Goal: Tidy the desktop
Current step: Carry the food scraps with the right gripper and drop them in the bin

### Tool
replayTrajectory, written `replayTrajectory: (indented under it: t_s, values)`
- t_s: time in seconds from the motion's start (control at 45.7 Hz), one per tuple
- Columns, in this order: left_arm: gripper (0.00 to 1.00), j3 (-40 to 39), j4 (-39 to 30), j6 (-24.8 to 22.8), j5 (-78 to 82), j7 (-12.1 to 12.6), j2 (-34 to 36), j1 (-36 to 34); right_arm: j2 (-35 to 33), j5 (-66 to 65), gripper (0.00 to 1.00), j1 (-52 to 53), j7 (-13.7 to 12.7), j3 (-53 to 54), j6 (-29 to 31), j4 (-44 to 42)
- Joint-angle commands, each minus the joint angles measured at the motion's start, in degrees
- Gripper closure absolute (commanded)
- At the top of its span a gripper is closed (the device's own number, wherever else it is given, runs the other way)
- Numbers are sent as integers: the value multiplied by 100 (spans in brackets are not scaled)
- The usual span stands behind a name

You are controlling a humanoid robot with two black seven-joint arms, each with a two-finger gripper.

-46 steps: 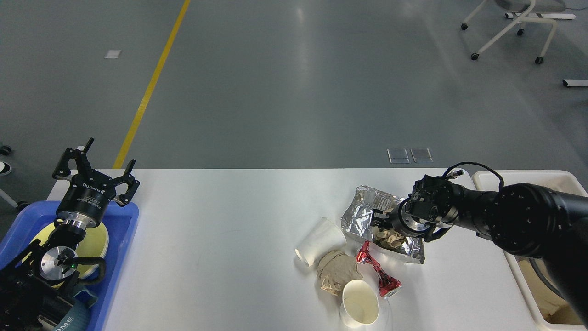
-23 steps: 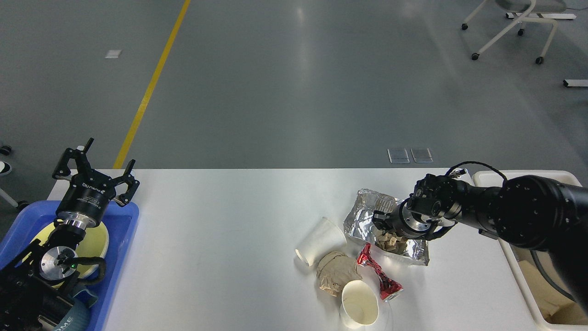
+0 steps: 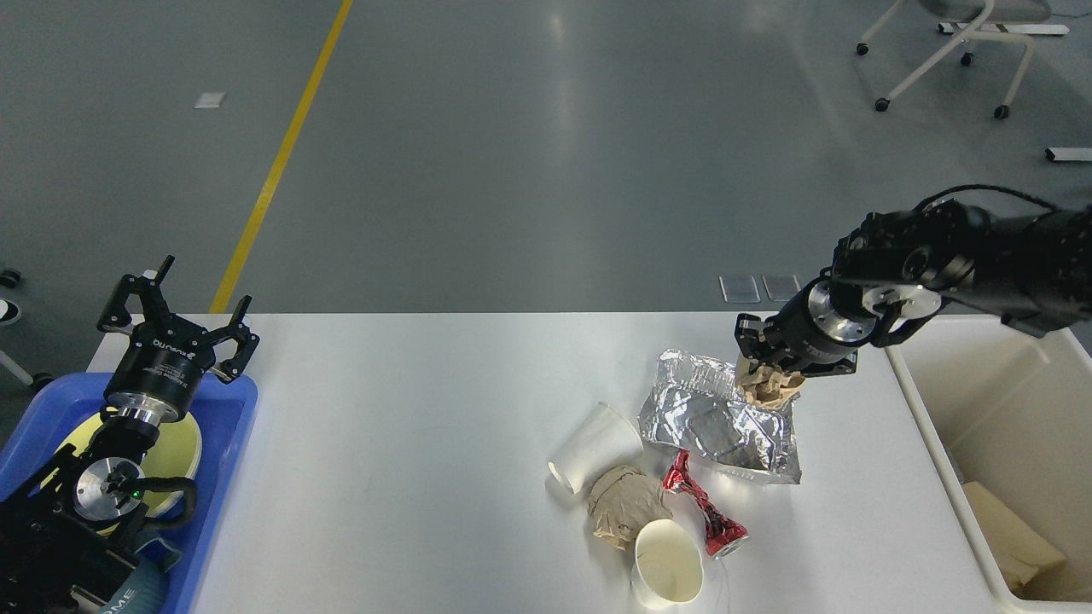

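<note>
Desktop: the desktop [image 3: 426, 443] is the wide white surface filling the lower half of the head view, with a blue tray at its left end and a cream bin at its right end.
Right gripper: the right gripper [image 3: 770, 365] hangs above the far right part of the desktop, fingers closed on a brown paper wad [image 3: 768, 388] held clear of the surface.
Left gripper: the left gripper [image 3: 175, 311] points level over the tray's far edge, fingers spread wide and empty.
Foil bag: a crumpled foil bag [image 3: 721, 422] lies flat on the desktop just below the held wad.
Can: a crushed red can [image 3: 706, 510] lies just in front of the foil bag, near its front edge.
Paper ball: a second brown paper ball [image 3: 621, 503] sits left of the can.
Cups: one white cup [image 3: 595, 446] lies on its side beside the foil bag; another cup [image 3: 668, 567] lies at the near edge, mouth towards the camera, touching the paper ball.
Tray: the blue tray [image 3: 226, 452] holds a yellow plate [image 3: 175, 448], partly hidden by the left arm.
Bin: the bin [image 3: 938, 443] holds tan paper [image 3: 1011, 537] at its bottom.
</note>
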Motion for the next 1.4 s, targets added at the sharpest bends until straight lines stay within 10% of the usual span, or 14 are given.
replayTrajectory:
  t_s: [0.0,0.328,0.59,0.919,1.378]
  values:
    - [4,-5,0,0,0,0,0,0,-225,-10,100,1089,3,-332,641,564]
    - [4,4,0,0,0,0,0,0,-401,-37,100,3929,12,-833,1091,3183]
    - [4,4,0,0,0,0,0,0,-586,-72,100,3983,12,-868,862,3360]
    - [4,4,0,0,0,0,0,0,-1350,-107,100,3175,12,-1703,264,2675]
    - [4,4,0,0,0,0,0,0,-3302,-872,100,-321,12,-554,-148,-488]
